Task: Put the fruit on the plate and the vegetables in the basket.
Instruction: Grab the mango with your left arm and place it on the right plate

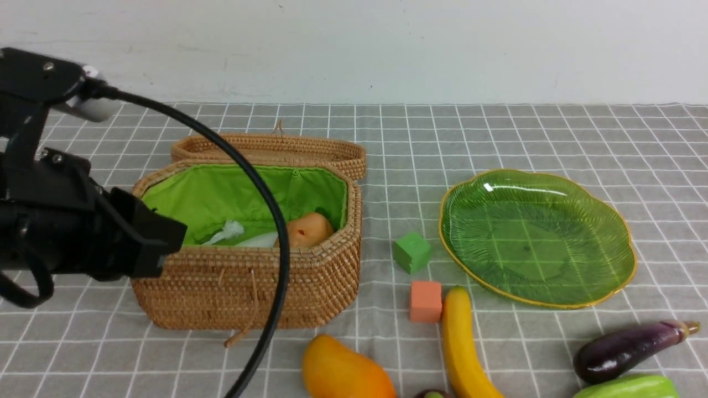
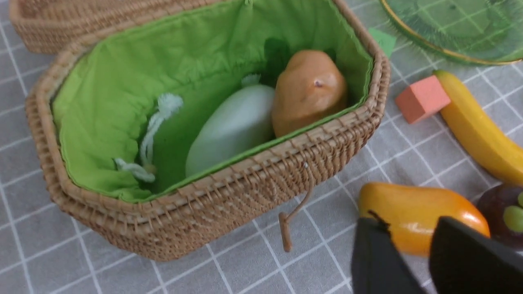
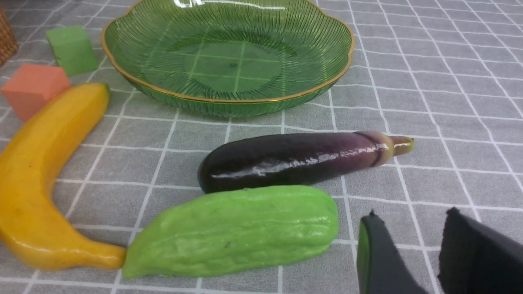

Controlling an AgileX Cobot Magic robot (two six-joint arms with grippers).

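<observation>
Farthest left of the plate (image 1: 536, 237): left gripper (image 2: 408, 228), jaws spread, gripping nothing.

Next, well left of the plate: wicker basket (image 1: 249, 287), lid (image 1: 265, 146) thrown back on the far side. Holds, on the green lining (image 2: 122, 81), white radish (image 2: 233, 126) and tan potato (image 2: 308, 92), touching each other, potato at the end nearer the plate.

Left of the plate and closer to the robot: mango (image 1: 343, 370), lying on the gray checked tablecloth (image 1: 498, 132).

Just beside the plate's left rim: green cube (image 1: 412, 251). A little nearer the robot: orange cube (image 1: 425, 300), with banana (image 1: 462, 342) just beside it, running from the plate's near-left rim toward the robot.

Farther from the plate than the banana's middle: mangosteen (image 2: 502, 212) (only its top shows in the front view).

Off the plate's near-right rim: eggplant (image 1: 630, 348), stem end pointing right. One step farther from the plate: bumpy light green gourd (image 1: 630, 387), lying alongside, its narrow tip appearing to touch the banana's near end.

Farther from the plate than both vegetables: right gripper (image 3: 412, 214), near the gourd's blunt end, jaws spread, nothing between them.
</observation>
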